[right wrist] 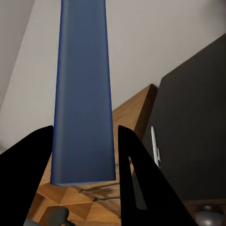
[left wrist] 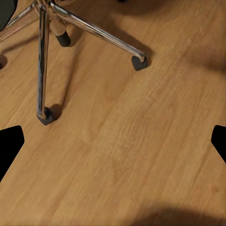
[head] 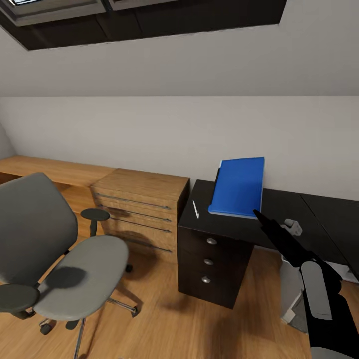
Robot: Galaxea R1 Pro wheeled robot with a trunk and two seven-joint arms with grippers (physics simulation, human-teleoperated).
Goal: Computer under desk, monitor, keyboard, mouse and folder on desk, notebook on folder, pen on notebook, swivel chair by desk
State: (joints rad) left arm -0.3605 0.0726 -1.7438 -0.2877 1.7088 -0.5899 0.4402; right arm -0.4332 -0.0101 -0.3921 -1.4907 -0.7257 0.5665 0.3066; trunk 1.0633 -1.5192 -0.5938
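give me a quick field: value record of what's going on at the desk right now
held object: thin bright blue rectangular folder, tilted up over the desk, its far edge near the wall
right gripper: at the folder's near corner, fingers on either side of its edge
left gripper: open, facing the light wooden floor
desk: glossy black desk with silver-knobbed drawers
pen: slim white pen lying on the desk, beside the folder
chair: grey padded swivel chair, seat bare, standing apart from the desk

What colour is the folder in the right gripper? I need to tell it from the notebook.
Bright blue; the folder shows best in the head view.
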